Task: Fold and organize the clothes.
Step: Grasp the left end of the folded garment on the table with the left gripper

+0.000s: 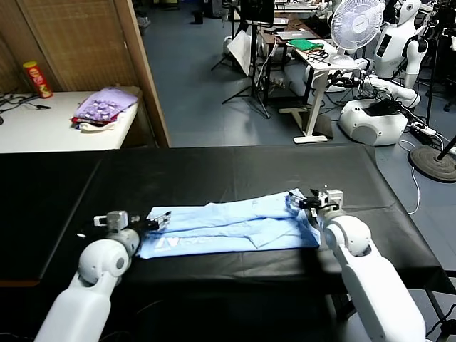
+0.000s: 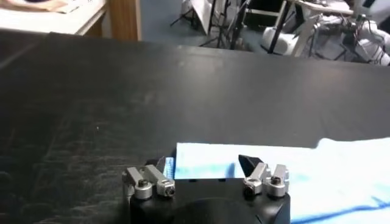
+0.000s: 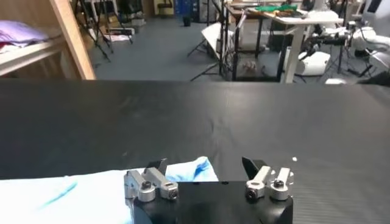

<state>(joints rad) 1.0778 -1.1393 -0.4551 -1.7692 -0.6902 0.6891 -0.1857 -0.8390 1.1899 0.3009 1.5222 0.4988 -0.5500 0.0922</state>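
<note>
Light-blue T-shirt (image 1: pixel 228 226) lies spread in a long folded band on the black tabletop (image 1: pixel 214 174), between the two grippers.

Left gripper (image 1: pixel 158 222): low over the tabletop at the shirt's left end. The left wrist view shows its fingers (image 2: pixel 250 163) spread apart, with the cloth's squared edge (image 2: pixel 256 159) lying beneath and just ahead of them; nothing is pinched.

Right gripper (image 1: pixel 305 202): at the shirt's right end. The right wrist view shows the fingers (image 3: pixel 251 165) spread, one over a bunched corner of the cloth (image 3: pixel 183 170), the other over bare tabletop (image 3: pixel 244 122); no fabric is gripped.

Only the head view shows the whole garment, including a white printed mark (image 1: pixel 165 244) on the near edge close to the left gripper. Each wrist view shows just its own end of the cloth.

Well beyond the left gripper, a purple patterned fabric pile (image 1: pixel 105 107) and a red canister (image 1: pixel 37 79) rest on a white side table (image 1: pixel 50 128).
</note>
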